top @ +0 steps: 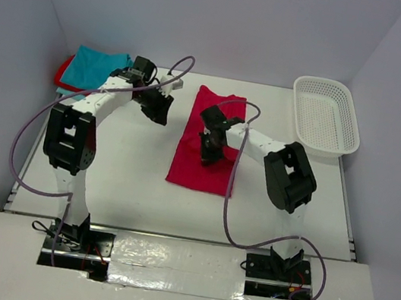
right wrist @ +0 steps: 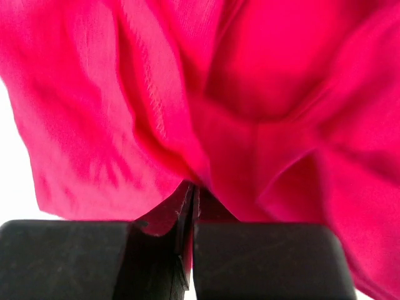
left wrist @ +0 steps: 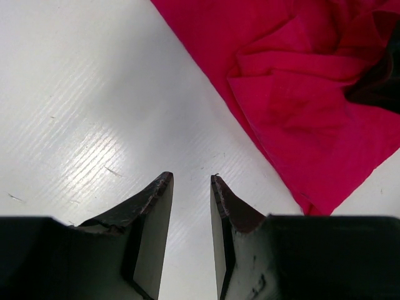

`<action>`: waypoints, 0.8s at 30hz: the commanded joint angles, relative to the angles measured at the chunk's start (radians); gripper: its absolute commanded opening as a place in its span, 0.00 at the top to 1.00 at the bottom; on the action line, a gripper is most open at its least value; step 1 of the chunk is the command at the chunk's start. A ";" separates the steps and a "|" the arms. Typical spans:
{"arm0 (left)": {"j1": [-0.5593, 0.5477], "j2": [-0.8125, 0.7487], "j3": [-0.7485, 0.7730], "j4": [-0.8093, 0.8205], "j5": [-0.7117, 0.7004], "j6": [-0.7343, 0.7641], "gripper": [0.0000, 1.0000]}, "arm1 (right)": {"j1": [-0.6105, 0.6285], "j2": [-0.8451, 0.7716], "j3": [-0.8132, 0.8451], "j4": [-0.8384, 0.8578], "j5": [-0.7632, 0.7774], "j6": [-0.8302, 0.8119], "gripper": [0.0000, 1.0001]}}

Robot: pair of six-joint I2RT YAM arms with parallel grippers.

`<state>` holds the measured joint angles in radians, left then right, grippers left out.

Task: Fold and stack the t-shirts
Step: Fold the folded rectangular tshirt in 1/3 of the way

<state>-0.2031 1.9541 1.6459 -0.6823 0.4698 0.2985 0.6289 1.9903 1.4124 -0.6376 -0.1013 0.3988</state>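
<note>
A pinkish-red t-shirt [top: 205, 147] lies partly folded in the middle of the table. My right gripper [top: 212, 152] is shut on a bunched fold of it; in the right wrist view the cloth [right wrist: 250, 94] fills the frame and is pinched between the closed jaws of the right gripper [right wrist: 195, 187]. My left gripper [top: 157, 108] hangs open and empty over bare table to the left of the shirt. In the left wrist view the left gripper [left wrist: 190, 178] has nothing between its fingers, and the shirt [left wrist: 300, 81] lies up and to the right. A teal t-shirt [top: 99, 67] lies on a red basket [top: 63, 75] at the back left.
A white mesh basket [top: 326, 113] stands at the back right. Purple cables loop from both arms over the table. The table [top: 127, 176] is white, with grey walls on three sides.
</note>
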 commanded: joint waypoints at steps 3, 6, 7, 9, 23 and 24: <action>0.007 -0.069 -0.012 0.010 0.044 -0.006 0.57 | 0.002 0.097 0.213 -0.124 0.303 -0.047 1.00; 0.008 -0.073 -0.012 0.001 0.043 0.010 0.57 | -0.003 0.198 0.385 -0.181 0.420 -0.093 1.00; 0.008 -0.076 -0.011 0.000 0.041 0.017 0.57 | -0.014 0.231 0.481 -0.200 0.443 -0.121 1.00; 0.007 -0.081 -0.009 -0.008 0.036 0.027 0.57 | -0.024 0.327 0.592 -0.268 0.539 -0.144 1.00; -0.203 -0.409 -0.401 -0.216 0.124 1.008 0.51 | -0.189 -0.119 0.377 -0.190 0.195 -0.031 0.48; -0.217 -0.414 -0.415 -0.244 0.128 1.119 0.20 | -0.199 -0.180 0.173 -0.162 0.166 -0.006 0.35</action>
<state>-0.3714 1.6234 1.3212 -0.7883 0.5507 0.9661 0.4492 2.0533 1.8687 -0.8337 0.2398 0.3073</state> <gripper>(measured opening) 0.629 0.587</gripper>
